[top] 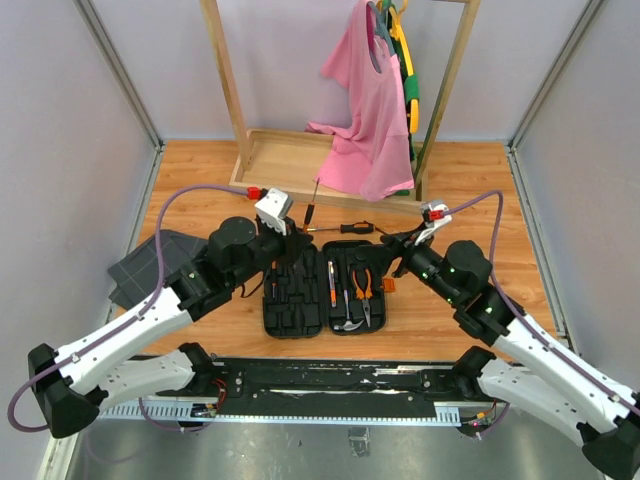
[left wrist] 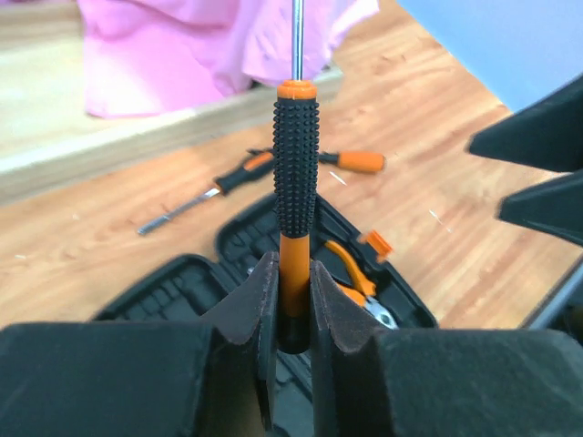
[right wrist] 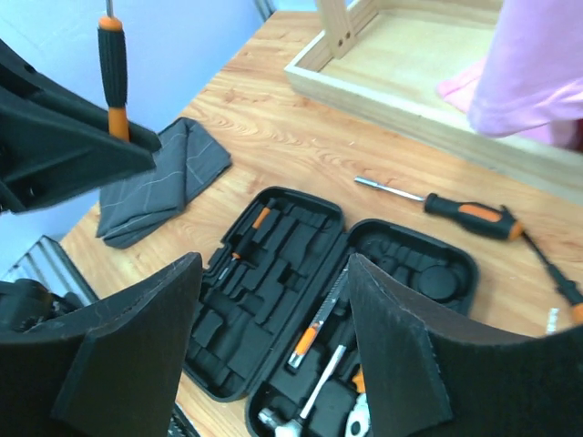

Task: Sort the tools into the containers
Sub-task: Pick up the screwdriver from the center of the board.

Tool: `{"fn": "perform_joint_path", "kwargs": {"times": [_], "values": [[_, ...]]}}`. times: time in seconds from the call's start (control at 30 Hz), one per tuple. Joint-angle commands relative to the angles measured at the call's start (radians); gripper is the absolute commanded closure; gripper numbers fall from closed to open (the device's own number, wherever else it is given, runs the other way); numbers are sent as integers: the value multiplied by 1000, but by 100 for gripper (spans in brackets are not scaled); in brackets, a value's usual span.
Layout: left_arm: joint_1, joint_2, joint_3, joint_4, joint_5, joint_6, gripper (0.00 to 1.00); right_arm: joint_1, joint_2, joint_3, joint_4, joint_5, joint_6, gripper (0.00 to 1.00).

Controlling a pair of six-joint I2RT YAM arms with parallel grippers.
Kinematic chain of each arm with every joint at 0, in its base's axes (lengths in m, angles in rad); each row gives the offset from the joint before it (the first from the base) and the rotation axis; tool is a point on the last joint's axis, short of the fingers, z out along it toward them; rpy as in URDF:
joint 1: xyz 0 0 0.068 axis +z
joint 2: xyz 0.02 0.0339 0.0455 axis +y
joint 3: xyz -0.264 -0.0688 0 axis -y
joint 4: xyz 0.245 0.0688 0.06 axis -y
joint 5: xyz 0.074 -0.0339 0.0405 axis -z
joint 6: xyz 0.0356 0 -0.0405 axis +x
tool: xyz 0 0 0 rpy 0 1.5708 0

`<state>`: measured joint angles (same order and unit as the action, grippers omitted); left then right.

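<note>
Over the middle of the tabletop [top: 470, 200], toward its near edge, the left claw [left wrist: 293, 282] is closed on a screwdriver [left wrist: 296, 155], pinching the smooth orange band at the butt, with the shaft pointing up and away. The tool looks light and stiff. Its studded black sleeve should give better friction than that slick band, and a hold so far back may let it pivot, so a hold further up the sleeve would be safer. The right claw [right wrist: 273, 264] is spread wide and holds nothing. The open tool case [top: 290, 305] lies below both, and a second screwdriver [right wrist: 469, 217] lies just beyond it toward the far edge. The left wrist view shows the pinch itself. The right wrist view shows the vacant moulded slots, and the grey cloth [right wrist: 164, 191] by the left edge.
</note>
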<state>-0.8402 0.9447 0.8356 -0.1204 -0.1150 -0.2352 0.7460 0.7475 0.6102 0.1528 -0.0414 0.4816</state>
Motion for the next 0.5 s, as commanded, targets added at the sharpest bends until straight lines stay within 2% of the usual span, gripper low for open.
{"fn": "perform_joint_path", "kwargs": {"times": [0.0,0.1,0.23,0.37,0.47], "values": [[-5,-21,65,-64,-152,150,100,8,-78,74,-156,86,-189,33],[-5,-36,61,-80,-207,292,99,9,-99,113,-221,94,-237,32],[-5,-91,-9,-37,-218,554,99,8,-106,149,-279,72,-283,32],[-5,-205,-158,59,-131,844,99,7,-98,180,-311,31,-314,31],[-5,-315,-261,83,-6,1078,99,7,-71,210,-334,-27,-323,31]]}}
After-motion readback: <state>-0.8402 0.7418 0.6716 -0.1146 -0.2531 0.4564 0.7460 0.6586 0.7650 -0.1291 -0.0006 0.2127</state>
